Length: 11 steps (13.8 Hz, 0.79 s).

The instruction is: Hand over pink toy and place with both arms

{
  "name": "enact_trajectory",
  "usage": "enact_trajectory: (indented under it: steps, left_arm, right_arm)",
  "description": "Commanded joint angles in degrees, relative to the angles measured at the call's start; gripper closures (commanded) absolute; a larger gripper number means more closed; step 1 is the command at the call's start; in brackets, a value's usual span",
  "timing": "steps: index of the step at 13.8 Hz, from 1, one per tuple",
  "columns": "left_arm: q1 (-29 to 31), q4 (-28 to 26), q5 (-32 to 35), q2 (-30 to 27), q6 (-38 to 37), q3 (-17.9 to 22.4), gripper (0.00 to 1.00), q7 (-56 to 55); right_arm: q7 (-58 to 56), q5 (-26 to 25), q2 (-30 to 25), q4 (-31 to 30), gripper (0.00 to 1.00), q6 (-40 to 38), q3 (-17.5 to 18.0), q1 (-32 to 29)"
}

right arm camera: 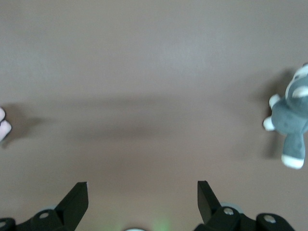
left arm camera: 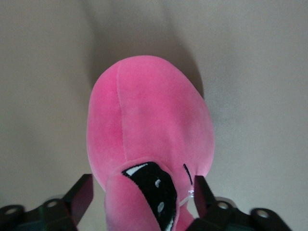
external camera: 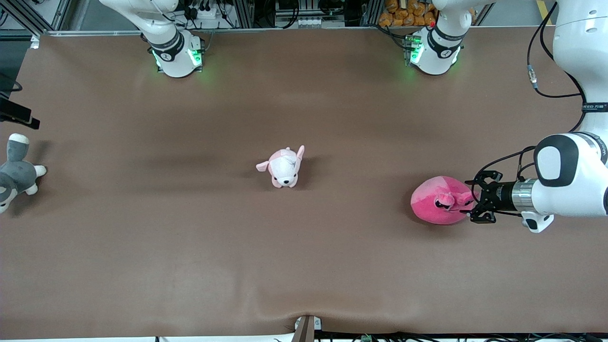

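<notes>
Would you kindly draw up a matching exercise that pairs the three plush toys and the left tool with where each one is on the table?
Things:
1. pink toy
2. puppy plush
3. grey-and-white plush
4. left tool

Places or states:
A. at the right arm's end of the table
B. mid-table, alone
C. open, fingers either side of the pink toy
D. toward the left arm's end, on the table

Pairs: 1-D, 2-B, 3-A, 4-C

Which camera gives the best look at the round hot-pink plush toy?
The front view: the round hot-pink plush toy shows whole on the brown table, the left end effector open around its face end. The left wrist view crops its face. The right wrist view misses it.
</notes>
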Motion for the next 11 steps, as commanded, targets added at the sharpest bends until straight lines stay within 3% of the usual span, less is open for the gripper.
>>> enact_trajectory:
  steps: [1,4,6,11]
  left_arm:
    - [-0.46,-0.85,-1.13,-0.88,1.62,-0.18,1.00,-0.98]
    - [-0.46,-0.50,-0.69,-1.40,1.89,-0.35,1.00,-0.72]
    - [-1.42,-0.42,-0.16,-2.89,1.80,-1.93,1.00,-0.37]
    - [-10.46,0.02,0.01,-14.30,1.18,-2.46,1.00,-6.32]
  right_arm:
    - [-2.54,0.57,1.32,2.58,0.00,2.54,0.61,1.12]
    - [-3.26,0.39,2.29,4.50,0.00,2.81,0.61,4.45]
    - [3.37,2.57,3.86,5.83,0.00,2.46,0.52,5.70]
    - [49.65,23.99,4.66,5.84,0.00,2.28,0.52,6.48]
